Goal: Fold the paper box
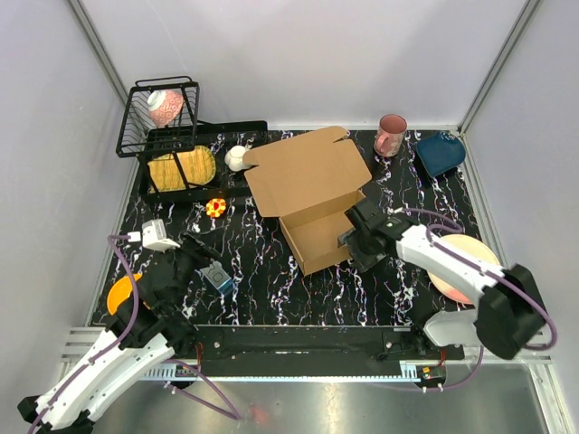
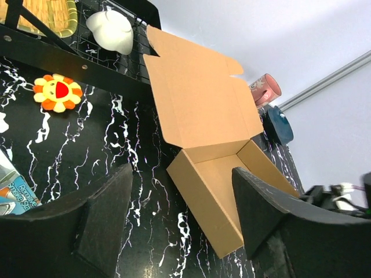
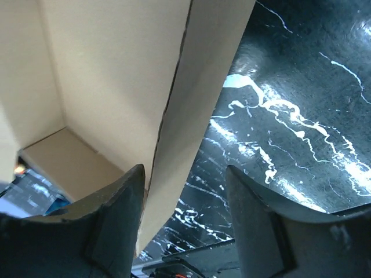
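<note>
One paper box (image 1: pixel 312 194), centre of desk (image 1: pixel 271 280); lid flap open toward top of frame. Two hands. Right hand (image 3: pixel 184 171): released, fingers straddling box wall at right of frame. Left hand (image 2: pixel 182 174): released, empty, lower left, well apart from box. One pink mug (image 1: pixel 391 134) and one blue bowl (image 1: pixel 441 152), upper right.

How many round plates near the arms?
2: an orange plate at the left edge, partly under the left arm; a peach plate under the right arm. Others may be hidden.
</note>
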`<state>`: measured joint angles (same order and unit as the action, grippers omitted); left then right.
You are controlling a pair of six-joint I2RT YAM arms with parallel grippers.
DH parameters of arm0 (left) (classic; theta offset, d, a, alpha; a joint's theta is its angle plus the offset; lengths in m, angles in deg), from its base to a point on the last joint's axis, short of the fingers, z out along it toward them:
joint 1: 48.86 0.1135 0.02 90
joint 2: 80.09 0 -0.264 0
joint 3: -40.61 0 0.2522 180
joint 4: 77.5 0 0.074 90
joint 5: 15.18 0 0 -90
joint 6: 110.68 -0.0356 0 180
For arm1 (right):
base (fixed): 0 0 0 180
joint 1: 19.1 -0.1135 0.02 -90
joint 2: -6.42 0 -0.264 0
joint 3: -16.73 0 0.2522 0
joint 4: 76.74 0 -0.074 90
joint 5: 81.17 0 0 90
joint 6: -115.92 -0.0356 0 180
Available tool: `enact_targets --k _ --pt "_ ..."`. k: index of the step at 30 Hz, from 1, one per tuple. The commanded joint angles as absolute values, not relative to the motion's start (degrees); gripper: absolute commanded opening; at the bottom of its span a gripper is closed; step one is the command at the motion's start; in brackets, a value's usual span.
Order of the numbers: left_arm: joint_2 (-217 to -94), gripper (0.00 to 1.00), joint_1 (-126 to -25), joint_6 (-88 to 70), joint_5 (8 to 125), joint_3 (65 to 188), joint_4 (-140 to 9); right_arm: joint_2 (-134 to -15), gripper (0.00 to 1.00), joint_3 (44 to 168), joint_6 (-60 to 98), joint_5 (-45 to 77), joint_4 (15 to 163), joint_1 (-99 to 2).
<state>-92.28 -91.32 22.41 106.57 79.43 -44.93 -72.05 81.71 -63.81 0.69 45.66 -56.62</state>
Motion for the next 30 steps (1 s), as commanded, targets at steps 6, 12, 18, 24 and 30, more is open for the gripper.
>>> enact_targets --k 6,12,18,24,30 --pt "-97.75 0.76 -91.31 20.18 114.63 84.61 -39.31 -54.23 0.67 84.99 -43.53 -10.76 40.89 -57.51" --pt "-101.18 0.79 -91.22 21.42 122.62 85.75 -35.71 -44.13 0.62 79.54 -26.05 -8.66 50.1 -57.6" --pt "-115.22 0.9 -90.35 26.23 126.32 92.33 -23.6 -32.34 0.61 73.03 -13.37 -3.12 62.33 -57.6" --pt "-132.99 0.99 -86.13 49.69 121.24 98.49 -10.14 -36.9 0.61 73.38 -9.59 0.22 63.92 -57.6" --pt "-142.49 0.99 -84.02 67.03 113.33 99.91 -6.34 -35.15 0.61 74.52 -6.87 1.45 64.97 -57.6"
